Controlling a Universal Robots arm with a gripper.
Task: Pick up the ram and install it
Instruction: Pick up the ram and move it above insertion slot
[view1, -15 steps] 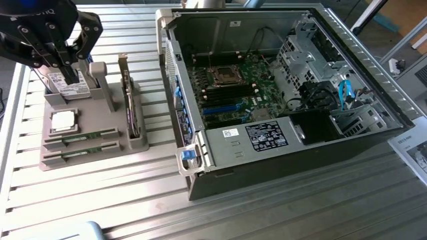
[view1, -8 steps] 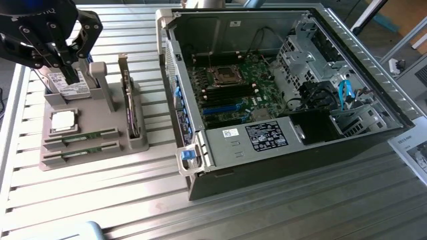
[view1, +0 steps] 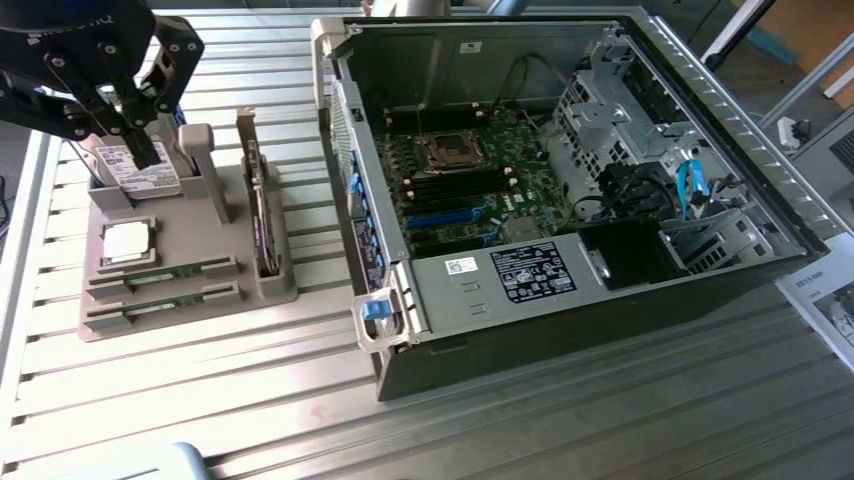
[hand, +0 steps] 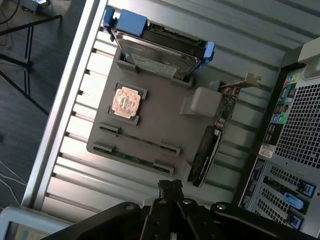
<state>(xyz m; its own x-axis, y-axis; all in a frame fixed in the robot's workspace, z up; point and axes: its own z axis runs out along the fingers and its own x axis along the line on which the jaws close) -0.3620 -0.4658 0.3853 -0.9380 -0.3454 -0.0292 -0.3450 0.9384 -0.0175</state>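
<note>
Gripper (hand: 170, 186) looks clenched w/ nothing in it, over the tray's (hand: 165, 117) hard drive (hand: 160, 52) end. Two ram sticks (hand: 137, 140) lie slotted along the opposite edge, half sunk.

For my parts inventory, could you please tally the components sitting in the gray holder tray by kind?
RAM sticks: 2
Processor chip: 1
Hard drive: 1
Expansion card: 1
Total: 5
</note>
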